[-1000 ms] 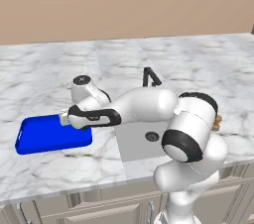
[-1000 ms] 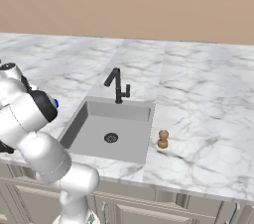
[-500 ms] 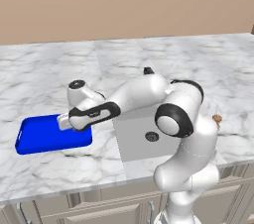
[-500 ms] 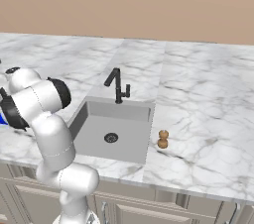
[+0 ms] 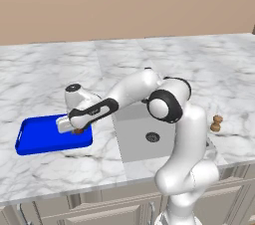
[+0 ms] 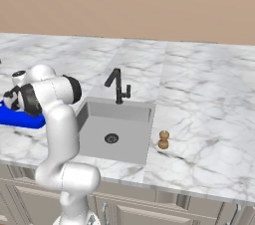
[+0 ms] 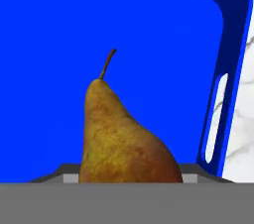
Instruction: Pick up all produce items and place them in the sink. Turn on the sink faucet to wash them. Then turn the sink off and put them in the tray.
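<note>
Since last frame I swung the gripper (image 5: 75, 129), clamped on the pear (image 7: 124, 139), lower over the tray (image 5: 35, 142); releasing high risks rolling out.

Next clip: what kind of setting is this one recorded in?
A rendered kitchen, by the look of it: a marble counter with a recessed grey sink and a black faucet, and cabinet fronts below. A blue tray sits on the counter, with a pear over it.

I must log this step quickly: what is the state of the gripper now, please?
Gripper: closed on the pear, holding it over the blue tray.
</note>
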